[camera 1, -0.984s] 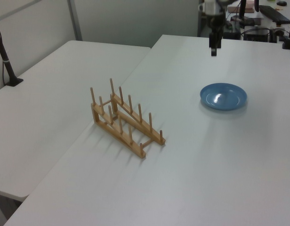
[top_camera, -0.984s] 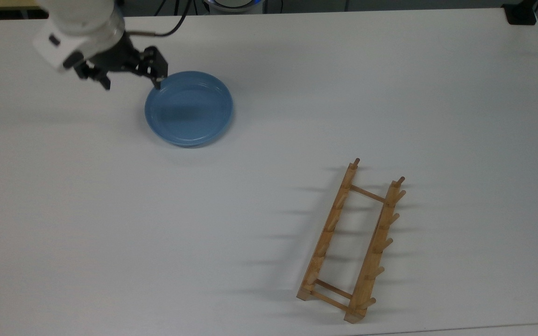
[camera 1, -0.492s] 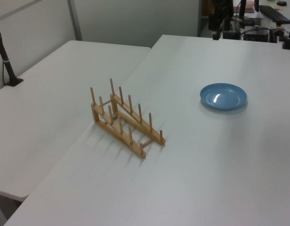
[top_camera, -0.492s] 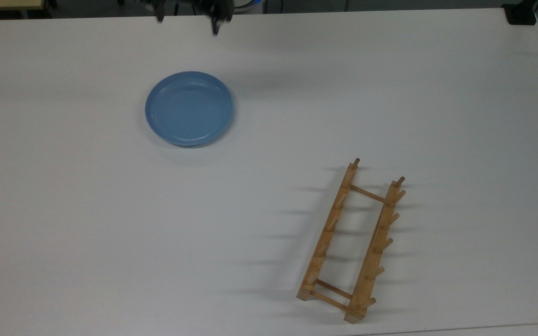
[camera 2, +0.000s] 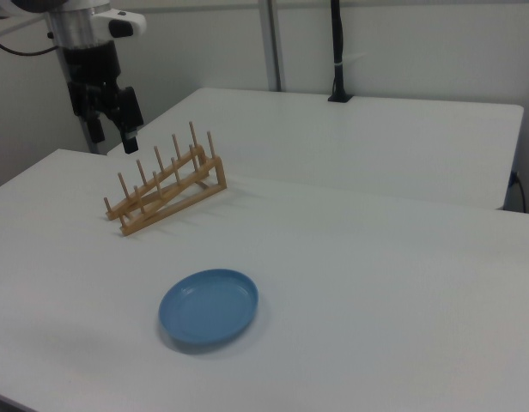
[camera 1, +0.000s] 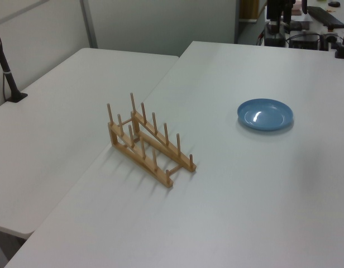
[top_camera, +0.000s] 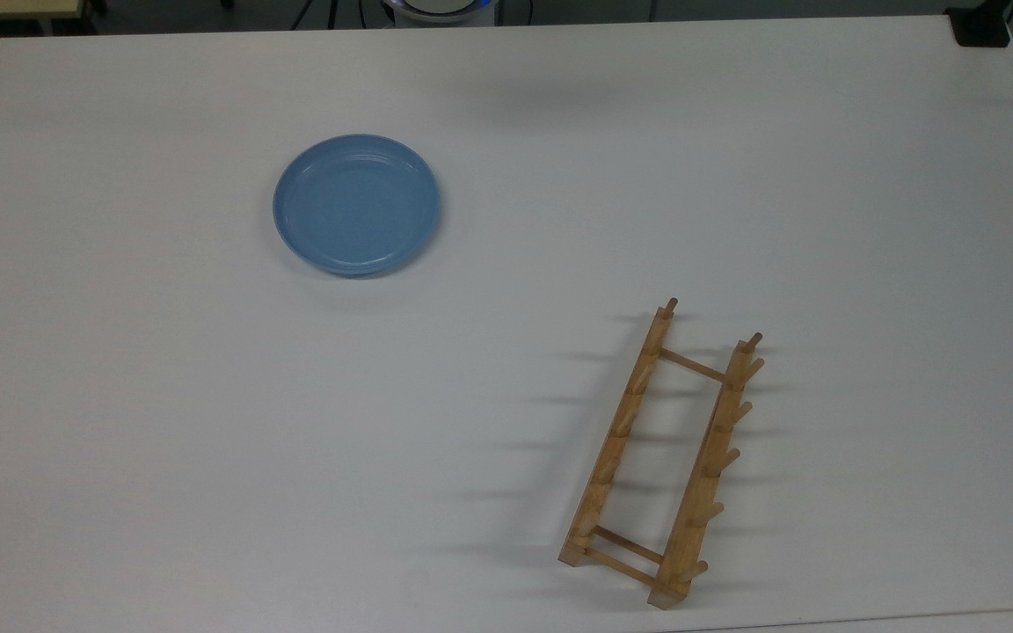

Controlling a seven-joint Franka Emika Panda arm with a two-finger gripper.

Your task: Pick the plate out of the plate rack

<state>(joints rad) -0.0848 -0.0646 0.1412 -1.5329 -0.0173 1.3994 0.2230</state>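
The plate (camera 2: 208, 307) lay flat on the white surface (camera 2: 376, 283), well apart from the rack (camera 2: 166, 190), which stood farther back with its pegs bare. Beyond the rack, the claw (camera 2: 112, 137) hung above the surface, its fingers apart and holding nothing.

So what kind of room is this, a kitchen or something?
More likely a lab or office workspace: plain white tables pushed together, a robot arm's gripper hanging above, and partition walls behind. The blue plate and wooden plate rack look like test props.
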